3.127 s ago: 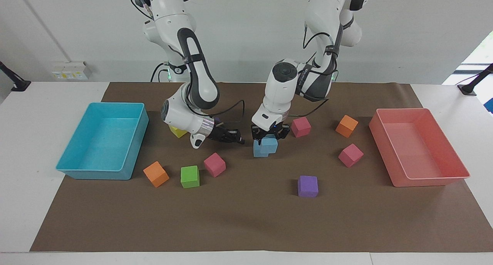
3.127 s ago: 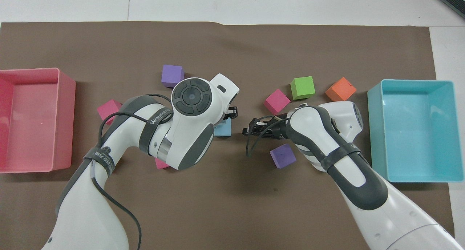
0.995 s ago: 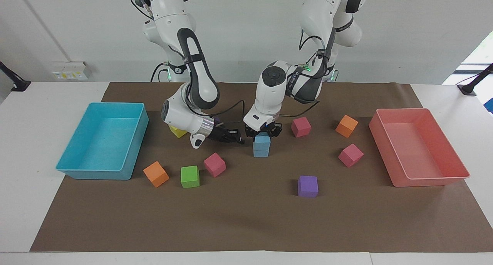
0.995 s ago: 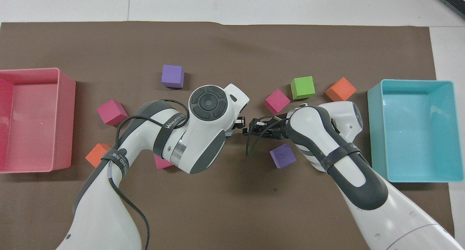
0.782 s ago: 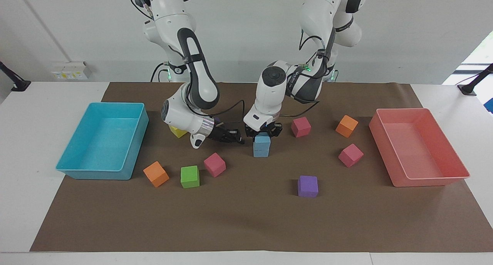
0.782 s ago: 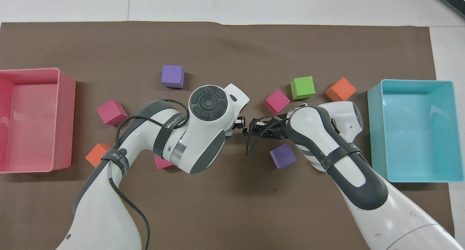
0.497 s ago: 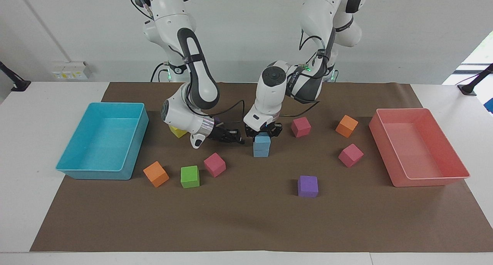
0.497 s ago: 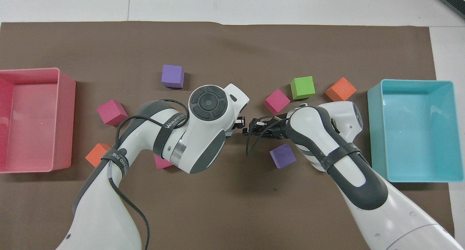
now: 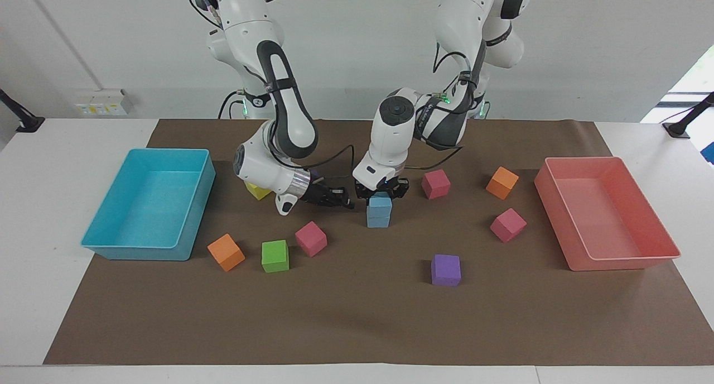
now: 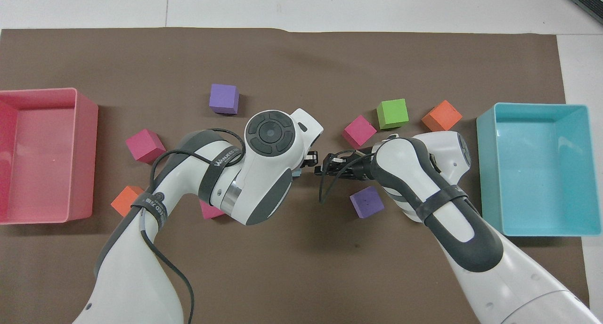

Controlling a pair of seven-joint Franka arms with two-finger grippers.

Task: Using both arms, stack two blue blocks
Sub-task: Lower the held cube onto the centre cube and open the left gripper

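While the left hand [image 9: 381, 192] is gripping the upper blue block [image 9: 380, 202], sitting squarely on the lower blue block [image 9: 379, 221], it should release straight upward; the right hand [image 9: 341, 198] is waiting beside the stack, its opening unreadable.

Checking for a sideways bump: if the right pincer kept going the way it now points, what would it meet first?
Probably the stack of blue blocks: the right pincer slants downward, pointing at it from close by. Depth is uncertain, so it might slip just past.
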